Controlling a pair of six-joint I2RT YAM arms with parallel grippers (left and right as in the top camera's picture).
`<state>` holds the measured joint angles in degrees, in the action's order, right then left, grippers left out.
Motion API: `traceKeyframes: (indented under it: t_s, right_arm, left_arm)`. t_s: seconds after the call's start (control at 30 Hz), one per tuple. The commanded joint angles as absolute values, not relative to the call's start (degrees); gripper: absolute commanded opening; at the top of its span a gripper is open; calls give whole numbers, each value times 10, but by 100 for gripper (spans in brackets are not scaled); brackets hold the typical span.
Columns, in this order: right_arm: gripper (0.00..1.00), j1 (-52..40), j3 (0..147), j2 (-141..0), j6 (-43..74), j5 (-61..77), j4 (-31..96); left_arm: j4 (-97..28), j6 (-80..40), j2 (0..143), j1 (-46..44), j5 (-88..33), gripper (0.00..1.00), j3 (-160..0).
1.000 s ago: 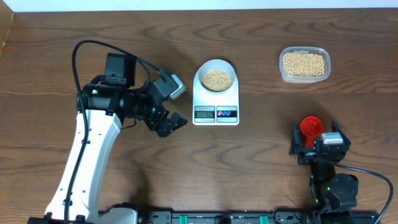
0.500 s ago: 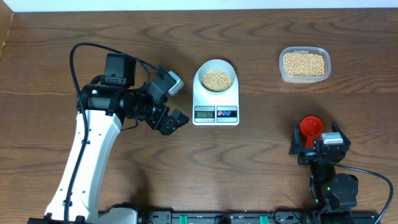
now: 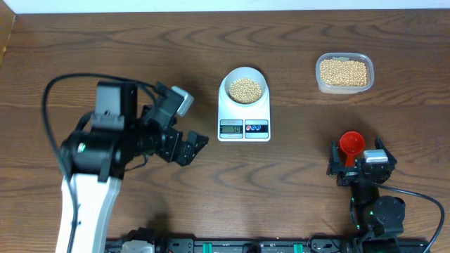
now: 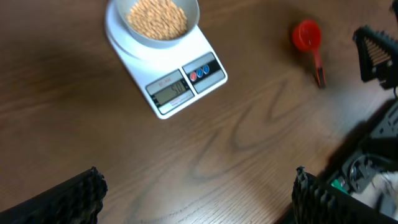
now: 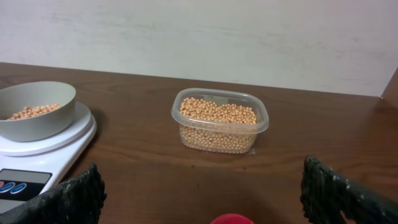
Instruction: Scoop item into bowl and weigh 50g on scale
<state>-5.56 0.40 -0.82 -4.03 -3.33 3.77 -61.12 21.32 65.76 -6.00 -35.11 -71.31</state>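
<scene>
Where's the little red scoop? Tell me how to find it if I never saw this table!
On the brown wooden table, find the white scale in the middle. Go right from it, toward the near edge, closer to you than the clear plastic tub. The scoop lies there, and it is the only bright red thing around.

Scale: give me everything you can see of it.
Flat white rectangular digital kitchen scale, plastic-looking, lying flat on the brown wooden table near its middle. Its front edge carries a grey LCD display, digits showing but too small to read, beside one red and two blue round buttons. A small round pale bowl holding tan beans sits on its platform. Nothing else touches it.
</scene>
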Motion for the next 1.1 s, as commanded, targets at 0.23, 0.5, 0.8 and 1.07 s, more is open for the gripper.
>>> traceKeyframes:
  t_s: [0.23, 0.5, 0.8, 1.07]
  right_arm:
    - [99, -61, 3, -3, -48, -39, 39]
    - [99, -61, 3, -3, -48, -39, 39]
    - [99, -61, 3, -3, -48, -39, 39]
    - [99, -61, 3, -3, -48, -39, 39]
  left_arm:
    - [-593, 116, 484, -57, -319, 98, -645]
    - [-545, 89, 356, -57, -304, 98, -573]
    - [-493, 82, 271, -57, -304, 98, -470]
    - [-436, 70, 268, -58, -306, 98, -436]
